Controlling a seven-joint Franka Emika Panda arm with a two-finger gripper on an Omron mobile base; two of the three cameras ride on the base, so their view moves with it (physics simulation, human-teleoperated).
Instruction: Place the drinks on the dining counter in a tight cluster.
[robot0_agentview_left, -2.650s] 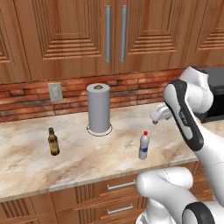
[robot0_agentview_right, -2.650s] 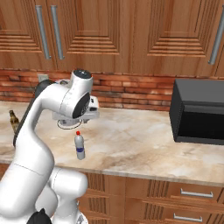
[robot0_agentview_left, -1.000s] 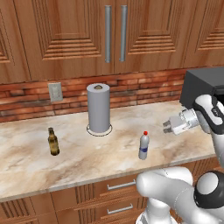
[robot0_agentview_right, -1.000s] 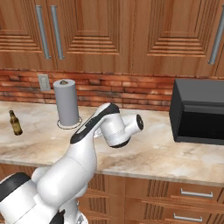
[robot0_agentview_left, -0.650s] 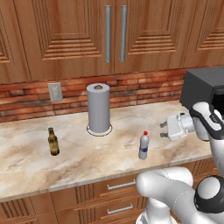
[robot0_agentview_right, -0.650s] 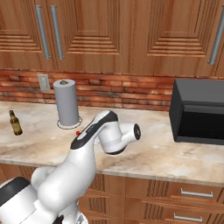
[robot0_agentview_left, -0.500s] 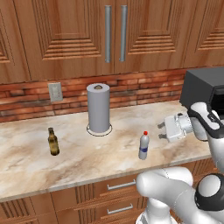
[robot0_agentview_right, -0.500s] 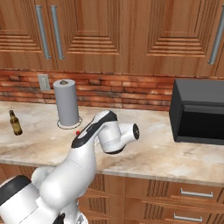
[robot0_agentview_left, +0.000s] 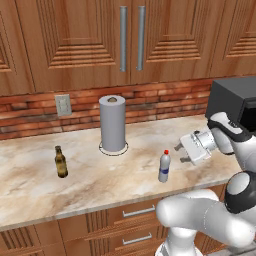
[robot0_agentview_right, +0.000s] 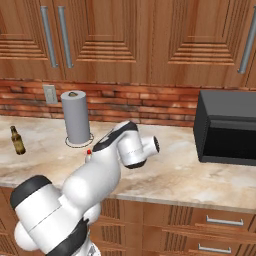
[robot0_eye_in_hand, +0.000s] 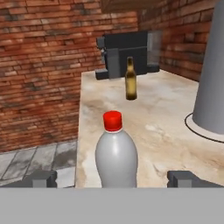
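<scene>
In the hand view the gripper (robot0_eye_in_hand: 113, 178) sits at the bottom of the frame, its fingers spread wide with nothing between them, one tip at the lower left and one at the lower right. Just beyond, low in the centre, the small grey bottle (robot0_eye_in_hand: 116, 151) with its red cap stands upright on the marble counter (robot0_eye_in_hand: 162, 113), lined up with the gap but not yet gripped. Farther back, upper centre, the slim brown bottle (robot0_eye_in_hand: 130, 79) stands untouched. At the right edge rises the grey paper towel roll (robot0_eye_in_hand: 214, 70).

In the left base view both bottles stand well apart on the narrow counter below the wooden wall cabinets (robot0_agentview_left: 130, 40). Judging by this, no drink has reached the dining counter; the first grasp is only being lined up, and the carrying and clustering all remain.
</scene>
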